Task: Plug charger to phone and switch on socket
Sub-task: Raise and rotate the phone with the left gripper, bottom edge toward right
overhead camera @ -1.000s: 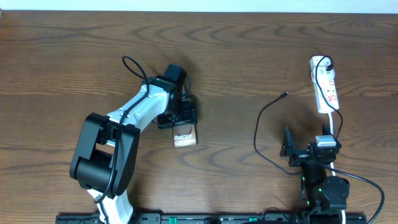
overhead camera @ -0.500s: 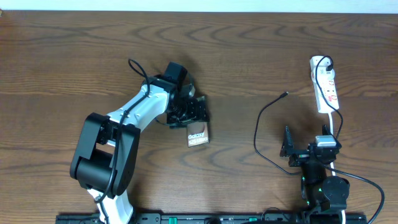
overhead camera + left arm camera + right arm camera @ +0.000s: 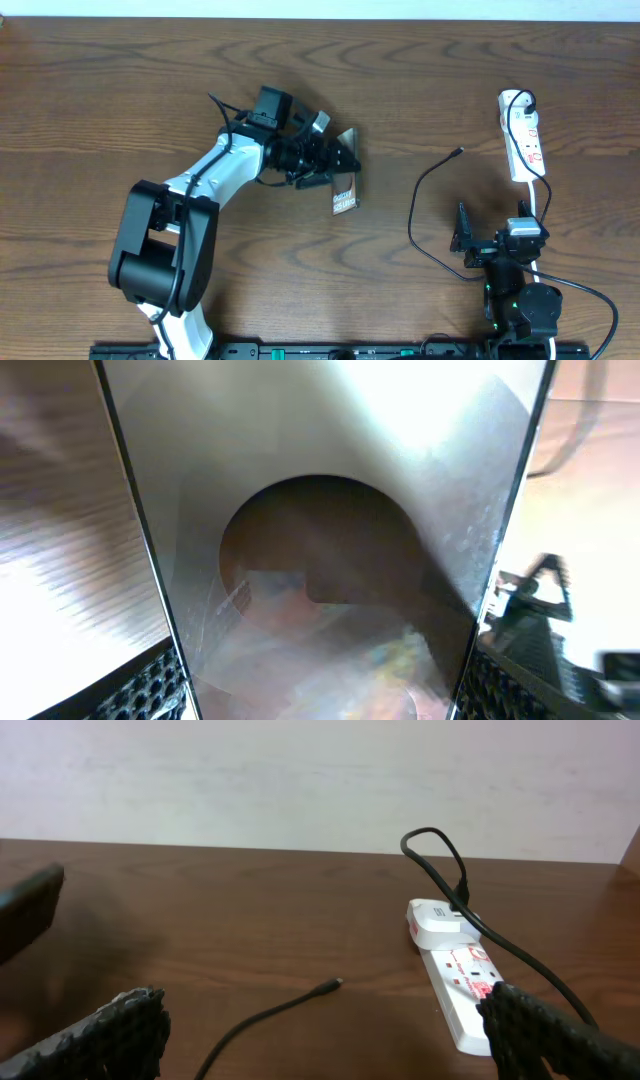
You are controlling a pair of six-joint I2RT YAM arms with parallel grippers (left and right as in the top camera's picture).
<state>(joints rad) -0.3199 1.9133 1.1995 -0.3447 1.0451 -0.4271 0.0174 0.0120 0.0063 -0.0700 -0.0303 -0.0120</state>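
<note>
Phone (image 3: 343, 197): held up above the middle of the tabletop (image 3: 90, 90), being pinched across its width by the left jaws. Tilting, with the end bearing the white "Galaxy" lettering pointing toward the front edge. Filling almost all of the left wrist view, showing a shiny grey face and the dark oval mark (image 3: 320, 550). Being flanked there by the textured left pads (image 3: 150, 685), one pressing in at each long edge. Hanging above the wood.

Left arm (image 3: 215, 175): reaching from the front left toward the middle, bending at the elbow, carrying the left jaws over the upper end of the phone.

Right jaws: standing spread wide, gripping nothing. Showing the right pads (image 3: 110, 1035) at the two lower corners of the right wrist view, with the charger cable and the socket lying between them. Sitting low at the front right, close to the arm's own base, facing the far side.

Charger (image 3: 413, 215): lying loose on the tabletop, curving in a long arc from beside the right jaws out toward the far side. Ending in the small connector (image 3: 459, 152), which is resting on the wood, well apart from the phone and nearer the socket. Keeping the white plug (image 3: 523, 101) seated at the far end of the socket.

Socket (image 3: 524, 140): lying at the far right, stretching lengthwise from back to front, showing red switch marks on its white top.
</note>
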